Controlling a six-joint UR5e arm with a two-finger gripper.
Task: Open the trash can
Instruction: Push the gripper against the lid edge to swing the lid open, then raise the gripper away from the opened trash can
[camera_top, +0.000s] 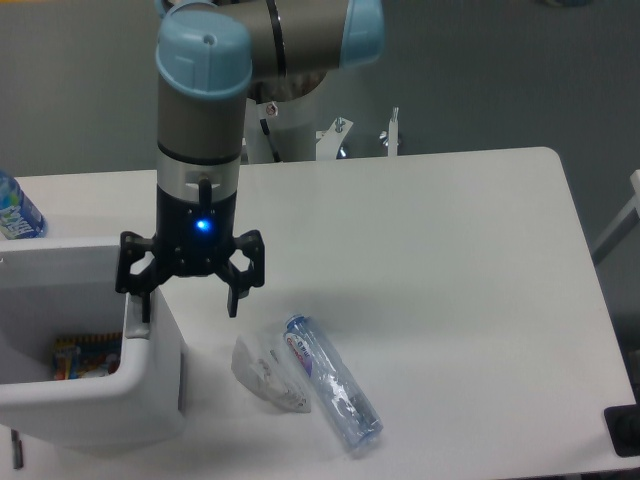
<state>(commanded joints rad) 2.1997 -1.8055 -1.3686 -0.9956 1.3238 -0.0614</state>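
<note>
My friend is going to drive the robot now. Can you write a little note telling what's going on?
Gripper: open, one of its fingers down at the push bar on the trash can rim.
Trash can: at the table's left front edge, open, lid not in view, colourful rubbish inside.
Bottle and crumpled wrapper: lying on the table beside the can.
Done: opening.
Left: probably just lift the arm away.

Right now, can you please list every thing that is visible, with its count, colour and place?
boxy white plastic trash can: 1, white, front left of table, open, colourful packaging inside
clear plastic bottle with blue-and-red label: 1, transparent, lying on table, front centre
crumpled clear plastic wrapper: 1, whitish, touching the lying bottle's left side
blue-labelled bottle: 1, blue, far left edge, partly cut off
white table: 1, white, under everything
black two-finger gripper: 1, black, open, one finger on the trash can's right rim
</note>
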